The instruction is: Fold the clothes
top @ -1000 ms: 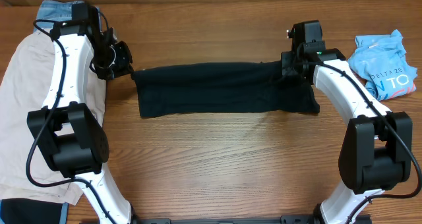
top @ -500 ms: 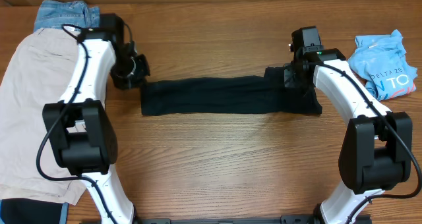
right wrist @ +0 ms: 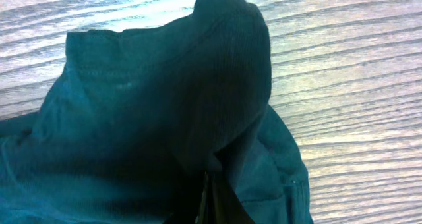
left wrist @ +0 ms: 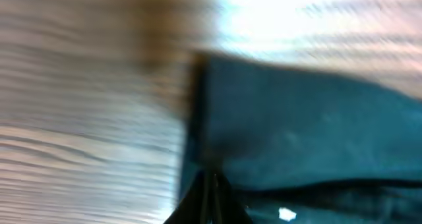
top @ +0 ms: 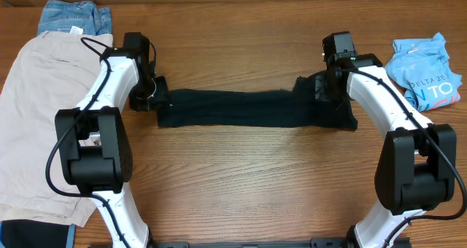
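At the far left of the brown wooden desk (top: 241, 182), wide beige shorts (top: 36, 117) are lying flat. A folded piece of blue denim (top: 73, 16) is showing just behind their top edge. Beside the shorts, the left tool (top: 159, 102) is clenching the left end of the black T-shirt (top: 233, 108). This shirt is lying across the middle of the desk as a long, narrow band of soft fabric, reaching from one tool to the other. The left wrist view is blurred, but the closed fingertips (left wrist: 194, 211) are pinching the edge of the dark cloth. At the other end, the right tool (top: 323, 90) is also gripping the T-shirt. In the right wrist view the fabric is rising in a rounded bunch above the closed fingertips (right wrist: 224, 207). At the far right, a crumpled light-blue tee with printed letters (top: 427, 69) is resting on the desk, apart from the black band.
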